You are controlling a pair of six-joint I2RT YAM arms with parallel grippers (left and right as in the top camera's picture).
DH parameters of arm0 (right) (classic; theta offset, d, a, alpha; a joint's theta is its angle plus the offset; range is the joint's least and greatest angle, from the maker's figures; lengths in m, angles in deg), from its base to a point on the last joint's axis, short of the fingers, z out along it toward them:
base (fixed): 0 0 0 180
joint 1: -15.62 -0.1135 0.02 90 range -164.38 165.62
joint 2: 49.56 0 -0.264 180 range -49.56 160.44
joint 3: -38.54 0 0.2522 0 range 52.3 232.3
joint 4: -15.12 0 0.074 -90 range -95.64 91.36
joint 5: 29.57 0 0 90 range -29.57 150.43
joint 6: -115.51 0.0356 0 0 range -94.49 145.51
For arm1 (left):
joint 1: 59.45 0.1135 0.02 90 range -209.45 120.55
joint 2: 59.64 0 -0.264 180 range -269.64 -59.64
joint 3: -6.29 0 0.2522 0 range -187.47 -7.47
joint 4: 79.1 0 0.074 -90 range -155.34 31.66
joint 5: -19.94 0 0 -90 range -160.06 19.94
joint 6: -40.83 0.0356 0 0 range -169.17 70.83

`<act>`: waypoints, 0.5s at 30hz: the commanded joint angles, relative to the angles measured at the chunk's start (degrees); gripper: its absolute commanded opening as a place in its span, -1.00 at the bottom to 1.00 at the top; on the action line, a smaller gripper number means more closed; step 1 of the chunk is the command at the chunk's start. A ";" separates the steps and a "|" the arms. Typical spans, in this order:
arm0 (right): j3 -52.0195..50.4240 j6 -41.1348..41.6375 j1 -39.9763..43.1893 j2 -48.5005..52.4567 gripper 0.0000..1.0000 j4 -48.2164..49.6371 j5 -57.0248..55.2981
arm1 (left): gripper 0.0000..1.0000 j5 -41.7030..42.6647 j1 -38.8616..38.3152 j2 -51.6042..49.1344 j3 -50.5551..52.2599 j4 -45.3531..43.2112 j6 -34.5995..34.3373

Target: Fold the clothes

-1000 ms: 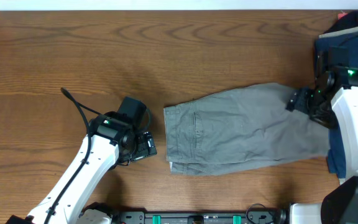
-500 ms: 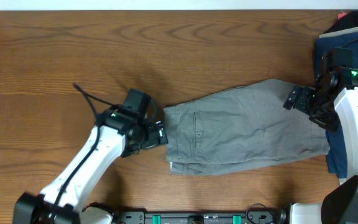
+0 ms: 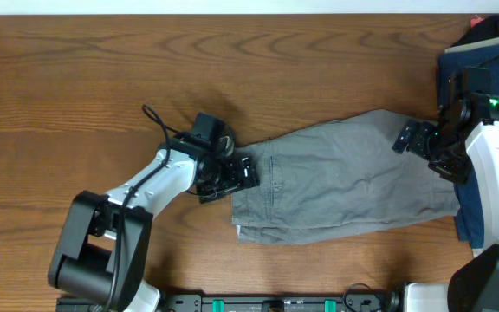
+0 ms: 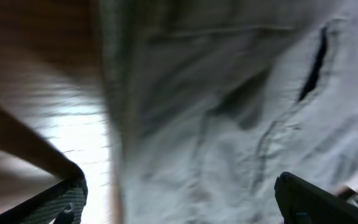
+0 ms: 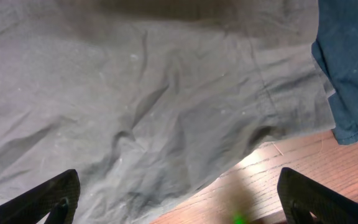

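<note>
Shorts [image 3: 345, 178] of light grey cloth lie flat on the tabletop [image 3: 102, 87], right of its middle. Their long axis runs left to right with the right end tilted slightly away. The waistband [image 3: 235, 178] is at the left end and the leg hems [image 3: 440, 178] are at the right.

The left hand [image 3: 248, 172] sits right at the waistband with its jaws spread wide, and cloth shows between them in the blurred left wrist view. The right hand [image 3: 408, 139] hovers over the far corner of the hem end, equally wide open and holding nothing. So each arm has one end within reach, and a fold would likely bring one end over the other.

A dark blue garment [image 3: 492, 65] lies against the hem end. It crowds the right hand's side and could be caught along with the hem.
</note>
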 commanded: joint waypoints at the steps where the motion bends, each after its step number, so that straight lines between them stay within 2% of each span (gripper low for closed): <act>1: -0.20 0.90 0.26 -0.31 0.99 -0.09 0.50 | 0.96 2.05 -0.35 -5.14 2.12 -0.07 1.84; 4: -0.20 0.87 0.28 -0.31 0.98 -0.09 1.05 | 0.98 2.03 -0.72 -5.20 2.12 -0.24 1.79; 5: -0.20 0.87 0.28 -0.31 0.99 -0.09 1.05 | 0.82 2.01 -0.85 -5.20 2.12 -0.28 1.77; 6: -0.20 0.87 0.28 -0.31 0.98 -0.09 1.05 | 0.63 1.97 -0.94 -5.20 2.12 -0.31 1.75; 9: -0.20 0.87 0.28 -0.31 0.98 -0.09 1.05 | -0.28 1.95 -0.94 -5.20 2.12 -0.31 1.55; 11: -0.20 0.87 0.28 -0.31 0.98 -0.09 1.05 | -0.80 1.57 -0.94 -5.20 2.12 -0.24 1.53; 12: -0.20 0.87 0.28 -0.31 0.99 -0.09 1.05 | -0.88 1.55 -0.92 -5.20 2.12 -0.22 1.53; 15: -0.20 0.87 0.28 -0.31 0.98 -0.09 1.05 | -0.88 1.55 -0.90 -5.20 2.10 0.00 1.51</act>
